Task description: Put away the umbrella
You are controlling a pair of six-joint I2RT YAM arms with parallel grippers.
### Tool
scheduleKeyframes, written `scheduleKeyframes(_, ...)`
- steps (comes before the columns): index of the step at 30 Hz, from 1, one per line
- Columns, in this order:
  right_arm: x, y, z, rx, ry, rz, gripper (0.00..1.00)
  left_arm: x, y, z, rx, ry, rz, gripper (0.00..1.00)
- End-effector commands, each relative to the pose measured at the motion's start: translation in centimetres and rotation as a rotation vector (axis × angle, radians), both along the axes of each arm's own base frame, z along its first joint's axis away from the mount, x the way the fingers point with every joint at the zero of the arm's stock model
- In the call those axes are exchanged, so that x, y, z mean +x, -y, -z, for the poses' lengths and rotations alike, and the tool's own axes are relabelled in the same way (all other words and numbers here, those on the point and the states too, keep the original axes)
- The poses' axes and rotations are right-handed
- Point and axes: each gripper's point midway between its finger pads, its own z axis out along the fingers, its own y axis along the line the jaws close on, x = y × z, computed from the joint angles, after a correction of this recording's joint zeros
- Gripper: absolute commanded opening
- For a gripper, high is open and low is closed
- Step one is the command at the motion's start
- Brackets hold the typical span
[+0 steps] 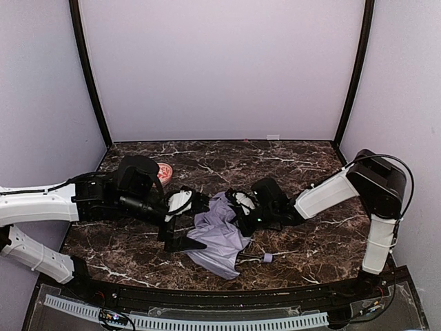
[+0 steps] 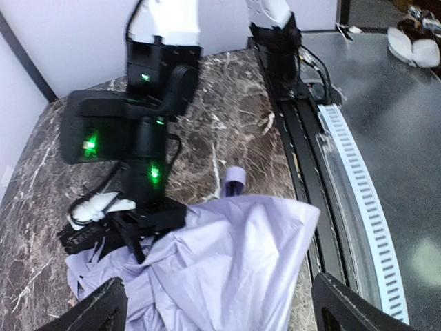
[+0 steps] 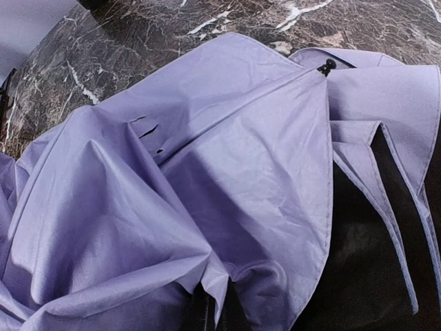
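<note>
The umbrella (image 1: 219, 238) lies crumpled in the middle of the marble table, lavender fabric up, with black underside showing at its edges. Its small lavender handle (image 1: 267, 258) points to the right and also shows in the left wrist view (image 2: 236, 181). My left gripper (image 1: 187, 224) is open, its two black fingers (image 2: 89, 310) spread wide on either side of the fabric (image 2: 234, 269). My right gripper (image 1: 238, 210) is shut on a fold of the fabric (image 3: 262, 172), pinched between its tips at the bottom of the right wrist view (image 3: 222, 314). It also shows in the left wrist view (image 2: 138, 221).
A small red-patterned bowl (image 1: 164, 171) sits behind my left wrist at the back left. The table's raised black front rim (image 2: 303, 158) and a white slotted strip (image 2: 358, 193) run close to the handle. Purple walls enclose the table.
</note>
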Motion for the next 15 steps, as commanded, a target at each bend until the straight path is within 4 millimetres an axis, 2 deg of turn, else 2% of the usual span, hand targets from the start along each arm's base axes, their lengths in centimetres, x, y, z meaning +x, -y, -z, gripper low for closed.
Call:
scheduleKeyframes(1,-1.4,1.9,3.9,-0.147,-0.105,-0.02,0.0,-3.3,-1.7,5.0,0.213,0.023,0.211,0.97)
scheduleKeyframes(3,-1.2,1.7,3.9,-0.16,-0.107,-0.024,0.0,-3.4,-1.0,6.3,0.268,0.033,0.235,0.97)
scheduleKeyframes(5,-1.1,1.5,3.6,-0.157,-0.108,-0.026,0.0,-3.4,-0.5,8.3,0.334,0.062,0.251,0.96)
scheduleKeyframes(8,-1.1,1.2,3.3,-0.149,-0.108,-0.035,0.0,-1.4,0.2,10.9,0.421,0.111,0.174,0.91)
scheduleKeyframes(10,-1.1,1.3,3.3,-0.153,-0.109,-0.038,0.0,-0.2,0.7,11.9,0.471,0.108,0.115,0.73)
scheduleKeyframes(12,-1.1,1.2,3.3,-0.156,-0.109,-0.043,0.0,0.4,1.6,11.4,0.458,0.099,0.077,0.4)
scheduleKeyframes(13,-1.2,1.2,3.3,-0.154,-0.111,-0.05,0.0,0.6,2.1,10.9,0.433,0.097,0.069,0.2)
scheduleKeyframes(14,-1.3,1.1,3.2,-0.149,-0.114,-0.06,0.0,0.6,2.6,10.3,0.398,0.095,0.063,0.08)
scheduleKeyframes(15,-1.5,0.9,3.2,-0.143,-0.114,-0.076,0.0,0.6,3.1,9.7,0.356,0.089,0.058,0.01)
